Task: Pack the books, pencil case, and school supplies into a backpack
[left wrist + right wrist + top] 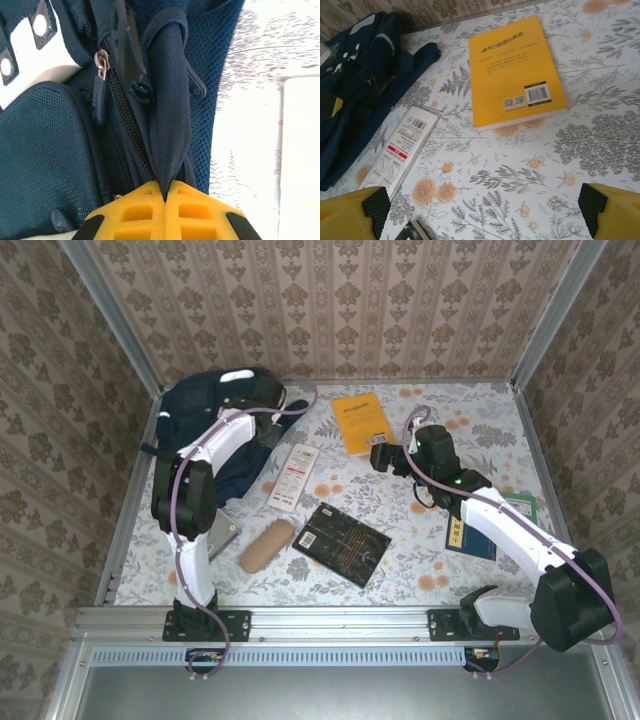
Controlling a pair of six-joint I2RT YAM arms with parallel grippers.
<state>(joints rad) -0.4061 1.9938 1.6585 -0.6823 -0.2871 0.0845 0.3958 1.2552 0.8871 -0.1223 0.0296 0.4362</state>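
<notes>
Floral-print table [420, 575] is seen beneath. A dark fold of the backpack [200, 405] is pinched by the fully closed left gripper [165, 191]. Right of the backpack are laid the pencil case [265, 545], white packet [293, 477] and orange-yellow book [360, 423]; the right gripper [484, 202] is spread wide, empty.

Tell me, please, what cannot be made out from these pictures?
- Inside of the backpack: in the top view the left arm covers it; in the left wrist view outer fabric blocks it.
- What the left gripper pinches: a dark fold of the backpack, strap or flap unclear.
- Green book and dark blue book: top view, the right arm crosses them.
- Grey flat piece: top view, the left arm overlaps it.
- Black book: right wrist view, cut off by the bottom edge.
</notes>
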